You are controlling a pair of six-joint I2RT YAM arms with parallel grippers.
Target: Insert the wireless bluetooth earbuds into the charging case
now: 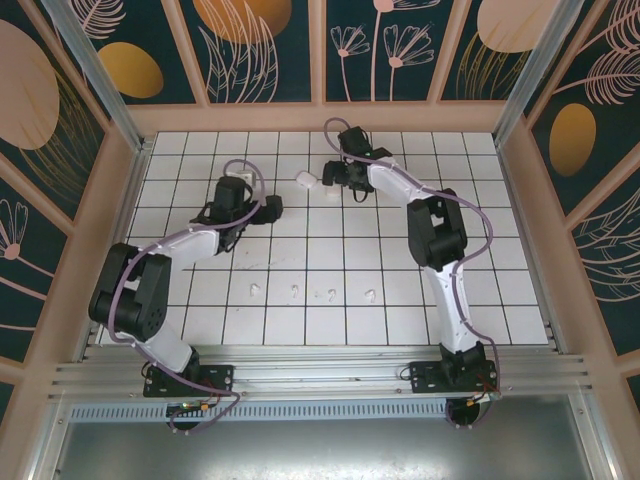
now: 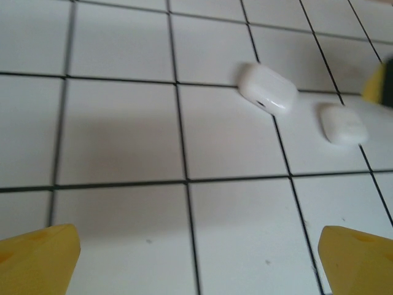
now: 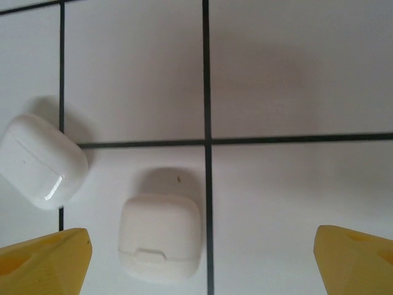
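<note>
2 smooth rounded white cases [image 3: 161, 238]

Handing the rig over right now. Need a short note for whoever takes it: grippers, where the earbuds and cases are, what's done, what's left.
Left gripper: open, empty, facing the two cases from the left.
Right gripper: open, empty, above the cases.
Glossy case and matte case: side by side but apart, far middle of the table; both lids look shut.
Four earbuds: spaced in a row on the near tiles, away from both grippers.
Done: nothing inserted yet.
Left: open a case, then pick up and seat each earbud.
</note>
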